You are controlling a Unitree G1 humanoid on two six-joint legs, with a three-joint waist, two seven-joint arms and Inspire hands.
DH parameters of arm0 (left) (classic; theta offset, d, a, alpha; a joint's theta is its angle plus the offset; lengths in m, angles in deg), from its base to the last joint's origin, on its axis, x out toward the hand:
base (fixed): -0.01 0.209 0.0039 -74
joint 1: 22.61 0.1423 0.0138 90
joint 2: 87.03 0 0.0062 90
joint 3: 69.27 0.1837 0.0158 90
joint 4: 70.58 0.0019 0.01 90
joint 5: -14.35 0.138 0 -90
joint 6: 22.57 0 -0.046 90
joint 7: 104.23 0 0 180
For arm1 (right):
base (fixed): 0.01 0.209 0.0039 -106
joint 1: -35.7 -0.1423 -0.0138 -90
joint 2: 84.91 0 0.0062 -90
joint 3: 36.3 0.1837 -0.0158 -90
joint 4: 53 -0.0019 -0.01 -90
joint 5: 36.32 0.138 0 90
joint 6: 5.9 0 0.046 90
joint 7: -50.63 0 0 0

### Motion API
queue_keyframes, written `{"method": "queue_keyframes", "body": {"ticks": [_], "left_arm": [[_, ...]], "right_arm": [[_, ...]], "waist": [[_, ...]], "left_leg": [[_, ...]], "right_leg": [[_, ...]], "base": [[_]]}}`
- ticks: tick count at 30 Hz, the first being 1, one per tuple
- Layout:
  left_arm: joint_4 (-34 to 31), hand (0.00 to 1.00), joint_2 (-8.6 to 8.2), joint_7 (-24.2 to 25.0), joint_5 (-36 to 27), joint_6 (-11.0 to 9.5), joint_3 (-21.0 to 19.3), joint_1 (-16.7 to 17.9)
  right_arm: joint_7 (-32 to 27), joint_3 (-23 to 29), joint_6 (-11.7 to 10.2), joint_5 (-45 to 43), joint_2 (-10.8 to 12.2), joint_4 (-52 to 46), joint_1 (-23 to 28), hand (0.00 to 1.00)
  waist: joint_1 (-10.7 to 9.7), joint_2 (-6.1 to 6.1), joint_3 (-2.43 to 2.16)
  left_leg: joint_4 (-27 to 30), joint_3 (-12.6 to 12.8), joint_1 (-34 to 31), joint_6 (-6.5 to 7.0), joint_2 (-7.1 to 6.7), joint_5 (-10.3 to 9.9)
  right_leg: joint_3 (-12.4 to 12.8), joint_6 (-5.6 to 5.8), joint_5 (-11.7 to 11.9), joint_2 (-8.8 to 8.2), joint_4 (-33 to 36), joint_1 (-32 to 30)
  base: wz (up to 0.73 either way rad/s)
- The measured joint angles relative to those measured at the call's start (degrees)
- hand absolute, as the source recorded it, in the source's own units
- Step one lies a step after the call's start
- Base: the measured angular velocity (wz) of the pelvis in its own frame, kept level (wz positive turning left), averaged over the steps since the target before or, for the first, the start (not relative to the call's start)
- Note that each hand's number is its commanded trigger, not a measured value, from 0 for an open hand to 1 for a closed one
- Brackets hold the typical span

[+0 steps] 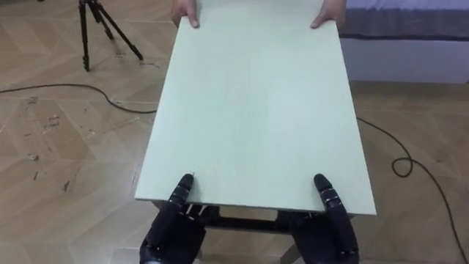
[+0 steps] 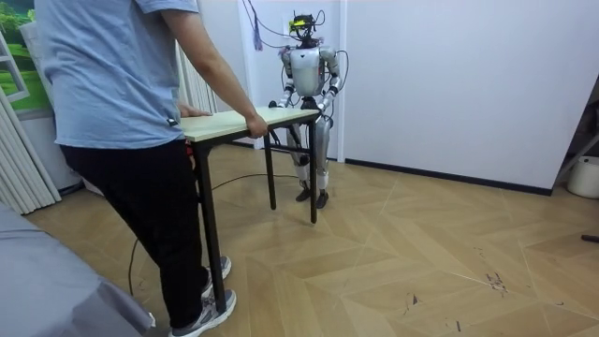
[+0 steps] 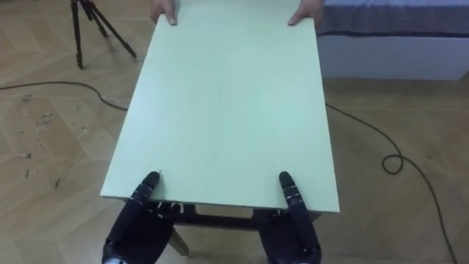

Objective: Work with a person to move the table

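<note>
A pale green table (image 1: 256, 110) with dark legs stretches away from me. My left hand (image 1: 172, 227) and right hand (image 1: 333, 231) grip its near edge, one at each corner, thumbs lying on top and the rest of each hand under the board. At the far edge a person's two hands (image 1: 187, 15) (image 1: 327, 16) hold the corners. In the room view the person (image 2: 122, 94) in a blue shirt stands at the near end of the table (image 2: 234, 122), while I stand upright at its far end by a white wall.
A black tripod (image 1: 95, 29) stands on the wooden floor at the far left. Dark cables (image 1: 73, 88) (image 1: 403, 165) trail on both sides of the table. A grey-topped bed (image 1: 410, 26) lies behind the person, at the right. A white bin (image 2: 585, 176) sits by the wall.
</note>
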Motion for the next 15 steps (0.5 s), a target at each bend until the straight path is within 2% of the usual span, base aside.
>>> {"method": "queue_keyframes", "body": {"ticks": [2, 3, 4, 5, 6, 7, 8, 9, 10, 11, 12, 13, 14, 15], "left_arm": [[0.0, 1.0, -0.15, -0.1, -0.1, -0.2, 0.3, -0.1], [0.0, 1.0, -0.02, -0.1, -0.2, -0.2, 0.5, -0.3], [0.0, 1.0, 0.04, -0.1, -0.2, -0.2, 0.7, -0.4], [0.0, 1.0, 0.04, 0.0, -0.2, -0.2, 0.6, -0.5], [0.0, 1.0, 0.02, 0.1, -0.3, -0.2, 0.6, -0.5], [0.2, 1.0, -0.06, 0.3, -0.3, -0.2, 0.5, -0.2], [0.2, 1.0, -0.5, 1.0, -0.5, -0.2, 0.2, 1.4], [0.1, 1.0, -0.53, 1.6, -1.5, 0.1, 0.2, 2.4], [0.1, 1.0, -0.51, 1.6, -1.6, 0.4, 0.3, 2.4], [0.1, 1.0, -0.42, 1.7, -1.5, 0.5, 0.3, 2.2], [0.0, 1.0, -0.22, 1.7, -1.3, 0.4, 0.3, 1.7], [0.0, 1.0, -0.17, 1.7, -1.3, 0.3, 0.3, 1.4], [0.0, 1.0, -0.13, 1.5, -1.3, 0.1, 0.1, 0.7], [0.0, 1.0, 0.33, 1.0, -1.4, 0.1, 0.3, -0.7]], "right_arm": [[0.2, 0.0, -0.3, 0.2, 0.0, 0.0, 0.1, 1.0], [0.4, 0.1, -0.4, 0.2, -0.2, 0.0, 0.0, 1.0], [0.6, 0.1, -0.4, 0.2, -0.3, 0.0, 0.0, 1.0], [1.0, 0.2, -0.5, 0.0, -0.3, 0.0, 0.0, 1.0], [1.4, 0.4, -0.5, -0.6, -0.3, -0.2, 0.1, 1.0], [1.4, 0.4, -0.5, -0.9, -0.5, -0.2, 0.1, 1.0], [1.3, 0.3, 0.0, -1.5, -0.8, -0.1, 0.1, 1.0], [1.3, 0.4, 0.5, -1.9, -1.3, -0.1, 0.1, 1.0], [1.3, 0.6, 0.6, -2.0, -1.4, -0.1, 0.1, 1.0], [1.4, 0.9, 1.0, -1.9, -1.3, -0.2, -0.1, 1.0], [1.4, 1.1, 1.2, -2.1, -1.4, -0.2, -0.5, 1.0], [1.4, 1.4, 1.4, -2.3, -1.2, -0.2, -0.7, 1.0], [1.3, 1.9, 1.9, -2.4, -0.6, -0.2, -1.1, 1.0], [1.3, 2.7, 2.4, -2.4, -0.3, -0.2, -1.5, 1.0]], "waist": [[1.1, 0.05, -0.02], [1.5, 0.3, -0.08], [1.8, 0.38, -0.13], [2.4, 0.44, -0.14], [2.2, 0.46, -0.08], [2.6, 0.8, -0.01], [3.4, 1.97, -0.11], [3.0, 3.64, 0.09], [2.6, 4.27, 0.17], [1.7, 4.83, 0.35], [1.0, 4.89, 0.36], [0.7, 4.93, 0.38], [0.7, 5.0, 0.4], [0.5, 4.98, 0.43]], "left_leg": [[2.3, -0.4, -1.5, -0.1, 0.33, 0.0], [2.8, -0.5, -2.3, -1.64, 0.29, -0.3], [2.8, -0.7, -2.6, -2.51, 0.39, -0.4], [2.3, -1.4, -3.2, -4.99, 0.58, -0.3], [4.6, -0.8, -4.3, -8.36, 1.43, -1.0], [9.2, 0.6, -4.8, -8.33, 3.23, -1.9], [18.4, 3.5, -3.7, -7.89, 6.5, -3.5], [23.1, 4.0, -1.4, -7.9, 9.09, -4.2], [23.8, 4.0, -0.5, -7.84, 9.95, -4.7], [22.4, 3.9, 1.2, -7.81, 10.85, -5.9], [18.4, 4.1, 2.7, -7.87, 10.92, -7.7], [16.6, 4.2, 3.1, -7.95, 10.77, -8.7], [12.9, 4.9, 3.5, -7.31, 10.56, -10.3], [9.2, 4.6, 3.5, -6.71, 9.58, -10.8]], "right_leg": [[0.7, -0.43, 0.2, 0.46, 0.6, -1.1], [0.8, -0.91, 0.4, 0.94, -0.1, -1.8], [0.9, -1.25, 0.5, 1.25, -0.5, -2.1], [1.1, -1.87, 1.3, 1.5, -1.0, -3.1], [-0.2, -2.49, 2.2, 0.7, -2.1, -3.7], [-1.2, -2.71, 2.4, 0.82, -2.0, -3.8], [-3.1, -3.1, 2.6, 1.79, -1.4, -3.5], [-5.5, -3.56, 2.6, 2.94, -1.1, -3.0], [-6.4, -3.73, 2.6, 3.29, -0.7, -3.1], [-7.9, -3.9, 2.5, 3.29, 1.3, -4.5], [-9.0, -3.97, 2.5, 2.84, 3.6, -6.6], [-9.5, -4.0, 2.5, 2.6, 4.5, -7.4], [-9.9, -4.01, 2.5, 1.98, 6.6, -9.3], [-10.0, -4.31, 2.7, 1.01, 8.5, -11.5]], "base": [[-0.23], [-0.18], [-0.19], [-0.2], [-0.31], [-0.6], [-0.6], [-0.39], [0.18], [0.34], [0.33], [0.18], [0.21], [0.25]]}}
